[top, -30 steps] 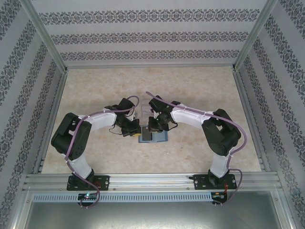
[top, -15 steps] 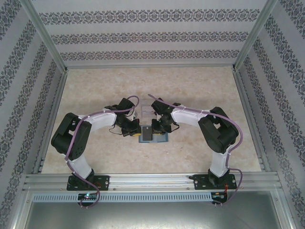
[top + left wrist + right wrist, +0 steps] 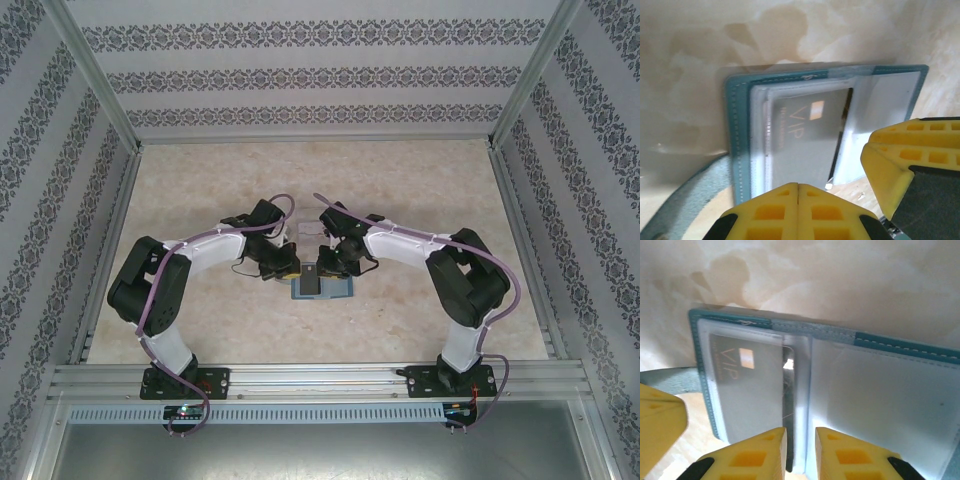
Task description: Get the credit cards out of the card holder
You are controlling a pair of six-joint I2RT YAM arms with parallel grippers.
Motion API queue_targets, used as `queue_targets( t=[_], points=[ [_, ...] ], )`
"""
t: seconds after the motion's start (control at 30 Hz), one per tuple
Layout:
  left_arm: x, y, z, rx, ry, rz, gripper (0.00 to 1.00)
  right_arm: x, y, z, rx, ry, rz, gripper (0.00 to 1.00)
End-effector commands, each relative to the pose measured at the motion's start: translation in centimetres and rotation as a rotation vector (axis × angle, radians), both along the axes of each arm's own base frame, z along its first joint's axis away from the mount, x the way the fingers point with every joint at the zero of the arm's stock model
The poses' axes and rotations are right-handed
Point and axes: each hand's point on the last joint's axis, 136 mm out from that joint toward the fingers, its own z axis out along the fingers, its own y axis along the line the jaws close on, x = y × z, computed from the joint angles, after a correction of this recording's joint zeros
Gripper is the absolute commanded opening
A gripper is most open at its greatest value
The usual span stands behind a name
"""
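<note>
Vs a sec ago, top view: more of dark credit card (image 3: 747, 385) on show over left half of card holder (image 3: 330, 290), w/ R gripper (image 3: 800, 452) backed off a touch; L gripper (image 3: 798, 200) much as before at holder's left side. No real shift of holder itself: open flat on table (image 3: 420, 190), mid-way btw the arms. R jaws eased from a tighter pinch to a narrow slit. In R wrist view, slit right over pocket's open edge near the fold, dark edge of card running into it. Looks loose rather than clamped, so prob. a let-go or regrip, not a finished pull. L jaws fully closed, pads touching, parked at holder's edge in L wrist view; can't tell if pressing it down or nipping anything. Card ("VIP" face) mostly inside clear pocket of left half, only its inner edge poking past pocket mouth twd fold. Pale card not made out; whitish right pocket unclear, full or empty. Meaning for task: extraction barely begun, no card out yet. Next prob. needs firmer bite on exposed edge, then slide twd fold w/ holder pinned.
</note>
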Motion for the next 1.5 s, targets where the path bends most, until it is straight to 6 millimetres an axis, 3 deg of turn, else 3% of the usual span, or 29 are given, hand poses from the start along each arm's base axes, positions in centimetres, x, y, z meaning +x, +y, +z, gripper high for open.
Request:
queue_targets(
  t=[0.0, 0.17, 0.37, 0.9, 1.47],
  points=[
    [0.2, -1.3, 0.9, -0.030, -0.003, -0.020, 0.00, 0.4, 0.1, 0.8, 0.025, -0.025, -0.028, 0.23],
    [0.2, -2.1, 0.3, -0.044, 0.015, -0.037, 0.00, 0.5, 1.4, 0.3, 0.091, 0.003, -0.033, 0.23],
    [-0.4, -1.7, -1.5, -0.006, 0.056, -0.040, 0.00, 0.4, 2.2, -0.3, 0.127, 0.026, -0.033, 0.22],
    [-1.4, -0.6, -3.3, 0.051, 0.091, -0.046, 0.00, -0.1, 1.6, -2.3, 0.084, 0.066, -0.036, 0.23],
    [-1.8, 0.6, -4.3, 0.123, 0.109, -0.046, 0.00, -0.1, 0.5, -1.8, 0.032, 0.035, -0.038, 0.31]
  ],
)
